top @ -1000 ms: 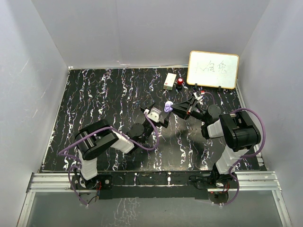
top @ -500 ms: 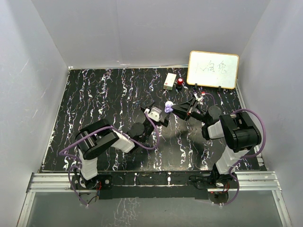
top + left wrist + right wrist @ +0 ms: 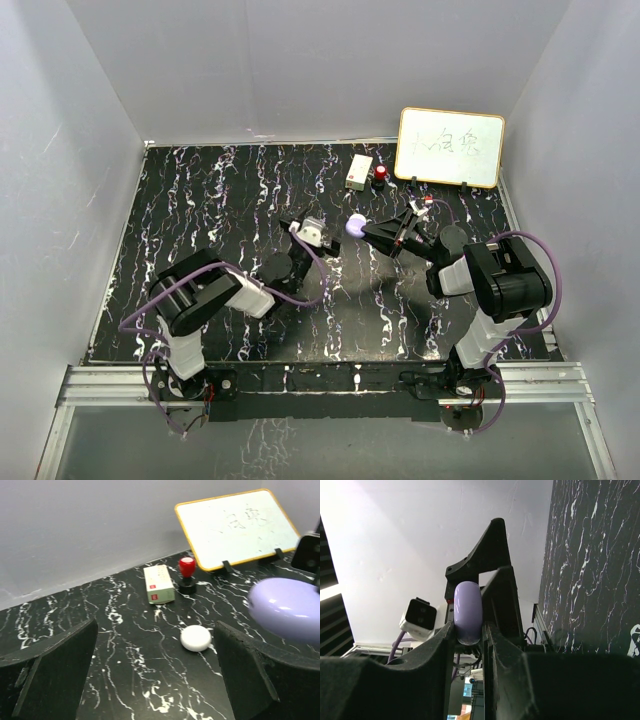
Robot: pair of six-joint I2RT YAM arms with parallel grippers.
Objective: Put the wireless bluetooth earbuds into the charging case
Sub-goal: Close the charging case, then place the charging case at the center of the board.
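The lilac charging case [image 3: 354,226] is held above the black marbled table [image 3: 200,210], pinched edge-on between the fingers of the right gripper [image 3: 472,597], which is clenched on it. The earbuds cannot be made out in any view. The left gripper [image 3: 157,630] is seen near the case, its fingers spread wide with nothing grasped. A white puck [image 3: 195,638] is seen on the table, with a white box [image 3: 159,584], a red-topped stamp [image 3: 187,574] and a whiteboard [image 3: 235,527] set farther back

Bright even light, blurred close foreground
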